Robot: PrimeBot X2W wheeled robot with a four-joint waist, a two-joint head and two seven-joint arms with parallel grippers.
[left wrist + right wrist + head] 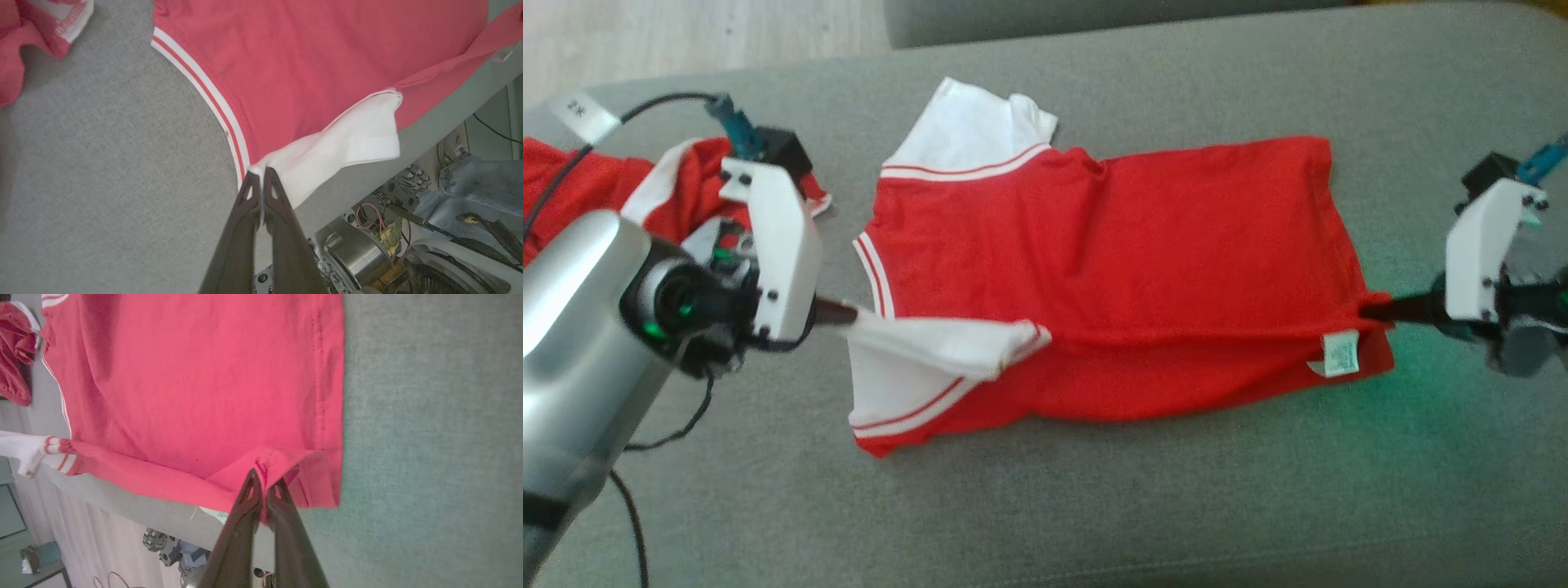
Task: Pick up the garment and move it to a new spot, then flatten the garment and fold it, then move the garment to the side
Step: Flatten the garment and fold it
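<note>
A red garment [1127, 253] with white sleeves and striped trim lies spread lengthwise across the grey cushion [1094, 506], its near long edge lifted and partly folded over. My left gripper [849, 314] is shut on the white sleeve [939, 343] at the collar end; in the left wrist view the gripper [260, 173] pinches that sleeve [347, 143] beside the collar trim. At the hem end my right gripper [1368, 310] is shut on the red hem corner near the white care label [1339, 353]. The right wrist view shows the gripper [265, 479] clamping bunched red fabric [204, 384].
A second red and white garment [645, 188] lies crumpled at the cushion's far left, behind my left arm. Black cables trail at the left. The cushion's near edge drops off, with the robot base [359, 253] and blue denim [482, 183] below it.
</note>
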